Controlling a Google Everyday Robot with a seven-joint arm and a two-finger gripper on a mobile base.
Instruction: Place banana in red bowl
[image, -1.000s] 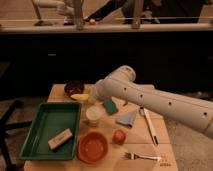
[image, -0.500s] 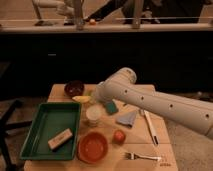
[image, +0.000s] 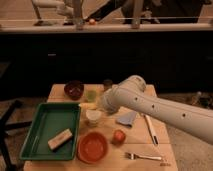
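Presently pincer (image: 102, 104) low over tabletop (image: 142, 147); fingers are closed. Banana (image: 88, 106) is held in it, between green tray (image: 37, 142) and white cup (image: 93, 117). Red bowl (image: 92, 147) near front edge, apart. Judgement: banana light, soft, smooth-skinned, bruises easily; grip mid-length across narrow width, gentle pressure.

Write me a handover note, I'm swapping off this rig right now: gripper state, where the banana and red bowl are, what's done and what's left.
Gripper: at the table's middle, holding the banana; its fingers are closed.
Banana: in the gripper beside the green tray, just above the white cup.
Red bowl: front edge of the table, empty.
Done: arm has grasped and lifted the banana.
Left: carry it to the red bowl and release.
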